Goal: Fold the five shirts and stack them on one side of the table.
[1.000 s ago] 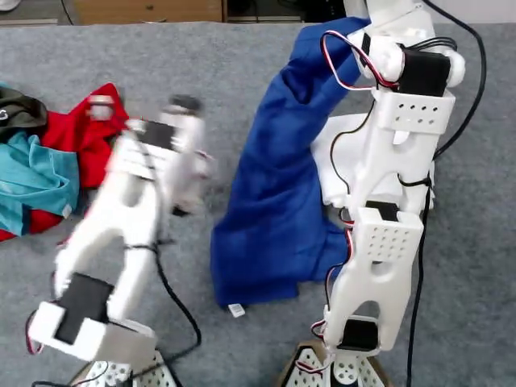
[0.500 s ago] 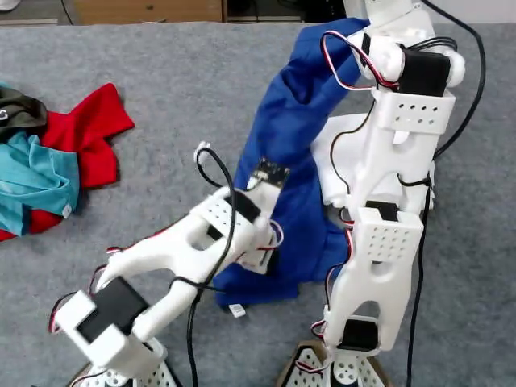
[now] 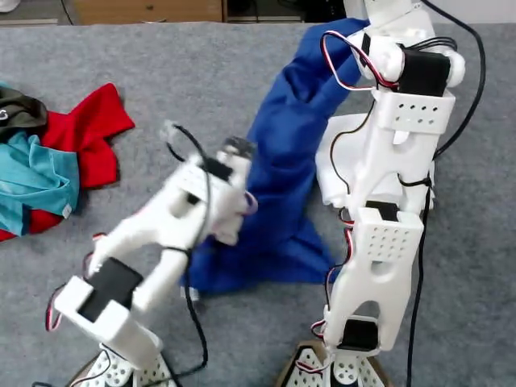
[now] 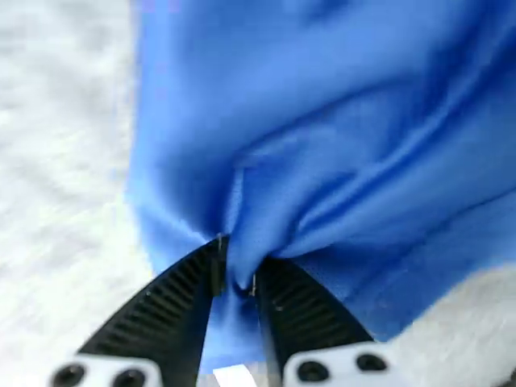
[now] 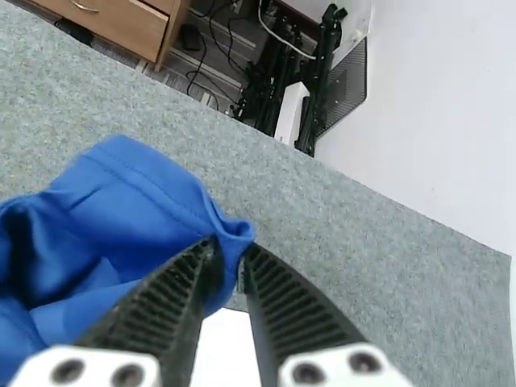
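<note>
A blue shirt [image 3: 282, 145] hangs in a long drape from the table's far side down to a crumpled hem near the front. My right gripper [image 3: 367, 20] holds it high at the back, shut on a bunched fold [image 5: 121, 210] of the shirt; in the right wrist view the gripper [image 5: 226, 250] has cloth pinched between its fingers. My left gripper [image 3: 246, 205] is at the drape's lower left side, and in the left wrist view the gripper [image 4: 236, 274] is shut on a pleat of blue cloth [image 4: 339, 121]. A white shirt [image 3: 334, 157] lies under the right arm.
A red shirt [image 3: 89, 129], a teal shirt [image 3: 32, 185] and a dark one [image 3: 16, 109] lie heaped at the left edge. Grey carpet [image 3: 177, 72] covers the table. A wooden drawer unit [image 5: 121, 24] and cables stand beyond the far edge.
My left arm swung from near the red shirt over to the blue shirt, closed on its lower part and drew it left. The hem shifted left. The right arm stayed put.
</note>
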Controlling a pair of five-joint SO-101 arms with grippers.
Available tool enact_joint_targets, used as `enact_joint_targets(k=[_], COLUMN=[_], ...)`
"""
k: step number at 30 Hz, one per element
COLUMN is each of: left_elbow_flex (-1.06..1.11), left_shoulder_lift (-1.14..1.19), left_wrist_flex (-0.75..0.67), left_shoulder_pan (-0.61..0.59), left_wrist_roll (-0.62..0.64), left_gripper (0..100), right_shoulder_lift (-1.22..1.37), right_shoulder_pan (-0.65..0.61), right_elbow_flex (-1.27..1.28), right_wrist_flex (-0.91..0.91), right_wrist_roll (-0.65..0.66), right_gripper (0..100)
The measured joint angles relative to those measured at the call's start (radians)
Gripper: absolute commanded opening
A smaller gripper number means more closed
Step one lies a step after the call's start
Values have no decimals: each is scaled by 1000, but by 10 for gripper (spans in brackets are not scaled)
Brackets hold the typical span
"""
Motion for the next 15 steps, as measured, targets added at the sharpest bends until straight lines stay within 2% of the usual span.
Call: enact_joint_targets(k=[6,10,15], left_elbow_flex=[-319,-512,-600], left_shoulder_lift=[0,0,0], left_wrist_flex=[370,411,414], left_shoulder_pan=[-298,-529,-770], left_wrist_roll=[-153,-178,-190], left_gripper=[19,19,19], right_shoulder_lift=[25,75,161], right_shoulder_pan=[0,-5,-83], right_elbow_flex=[0,0,0], right_wrist_flex=[0,0,0], right_wrist_roll=[9,68,153], right_gripper=[2,2,2])
